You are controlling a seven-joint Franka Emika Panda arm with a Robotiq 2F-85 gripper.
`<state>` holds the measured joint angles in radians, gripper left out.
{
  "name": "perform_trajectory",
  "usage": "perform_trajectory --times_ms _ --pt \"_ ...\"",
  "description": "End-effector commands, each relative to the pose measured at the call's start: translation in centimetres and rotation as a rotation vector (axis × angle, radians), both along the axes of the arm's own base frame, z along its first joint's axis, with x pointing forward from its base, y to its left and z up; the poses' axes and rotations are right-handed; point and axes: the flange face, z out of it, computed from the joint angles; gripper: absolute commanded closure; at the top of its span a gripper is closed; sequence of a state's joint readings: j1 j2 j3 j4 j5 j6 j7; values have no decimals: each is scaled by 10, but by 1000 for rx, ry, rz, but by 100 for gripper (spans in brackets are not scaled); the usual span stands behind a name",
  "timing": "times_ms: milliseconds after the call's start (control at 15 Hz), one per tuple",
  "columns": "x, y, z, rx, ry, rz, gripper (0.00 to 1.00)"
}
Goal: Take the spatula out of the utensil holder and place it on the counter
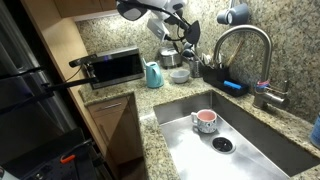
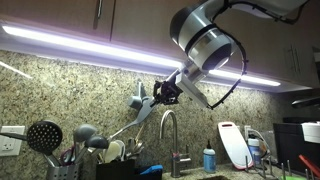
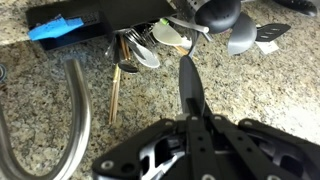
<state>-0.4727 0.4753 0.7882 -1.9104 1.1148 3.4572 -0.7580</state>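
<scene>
My gripper [image 3: 190, 118] hangs high over the counter [image 3: 60, 100], shut on the spatula [image 3: 187, 80]. In the wrist view the spatula is a slim grey bar sticking out from between the fingers. In an exterior view its pale flat head [image 2: 138, 100] juts left of the gripper [image 2: 162, 94], well above the utensil holder [image 2: 62, 172]. The steel holder still carries several utensils, among them a dark round skimmer [image 2: 44, 136] and grey spoons [image 2: 86, 131]. From above, those utensils [image 3: 215, 14] fan out at the top edge and partly hide the holder. In an exterior view the gripper [image 1: 177, 31] is above the standing utensils.
A curved steel faucet [image 1: 240, 38] arches over the sink [image 1: 250, 140], which holds a pink cup [image 1: 204, 121]. A black caddy [image 3: 100, 14] with a blue sponge [image 3: 58, 27] sits behind it. A teal jug [image 1: 153, 74] and a toaster oven [image 1: 113, 67] stand further along the counter.
</scene>
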Motion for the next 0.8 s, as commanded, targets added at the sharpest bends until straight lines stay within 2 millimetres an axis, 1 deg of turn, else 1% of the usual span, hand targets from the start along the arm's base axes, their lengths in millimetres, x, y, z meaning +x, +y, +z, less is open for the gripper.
perform_trajectory --times_ms 0,400,733 --pt "-20 -6 17 -6 -12 10 99" --pt "-37 -28 41 -35 -49 19 99" --pt "-61 -45 42 -74 -42 38 99"
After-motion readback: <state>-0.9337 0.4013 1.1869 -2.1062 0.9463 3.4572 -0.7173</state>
